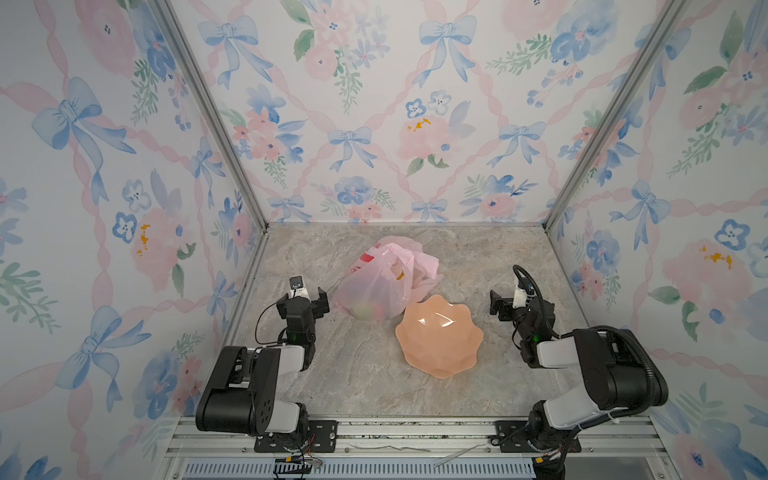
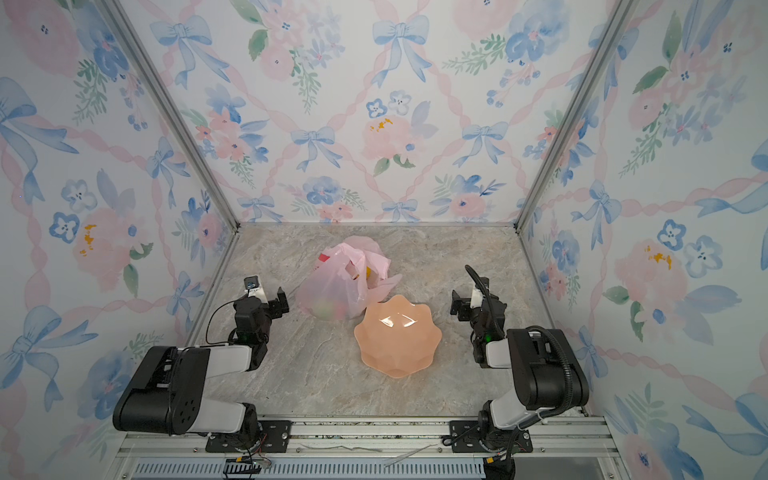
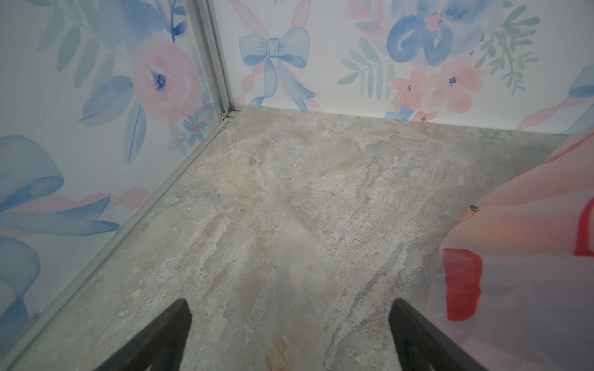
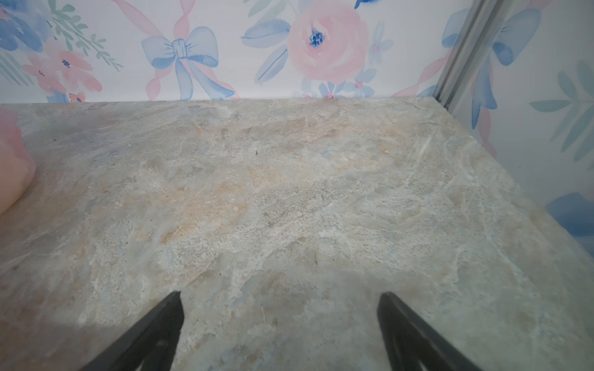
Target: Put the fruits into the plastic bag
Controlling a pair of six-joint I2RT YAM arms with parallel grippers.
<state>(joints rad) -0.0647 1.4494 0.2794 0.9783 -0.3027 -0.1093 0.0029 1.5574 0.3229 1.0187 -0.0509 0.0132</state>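
We count one bag point(image 1: 376, 286) just behind one bowl point(image 1: 440, 353), fruits point(image 1: 365, 311) inside the bag too blurred to count, and two tools, the left gripper point(image 3: 289, 308) and the right gripper point(image 4: 279, 298), both spread wide, holding nothing, flanking the bowl over bare table point(image 1: 332, 374).

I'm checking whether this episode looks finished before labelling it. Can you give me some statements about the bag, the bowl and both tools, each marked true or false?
1. The bowl is empty. True.
2. Fruits show through the plastic bag. True.
3. The left tool grips the plastic bag. False: it is open beside the plastic bag and holds nothing.
4. The right tool is shut on a fruit. False: it is open over the bare table.
5. The plastic bag lies inside the bowl. False: it lies on the table behind the bowl.
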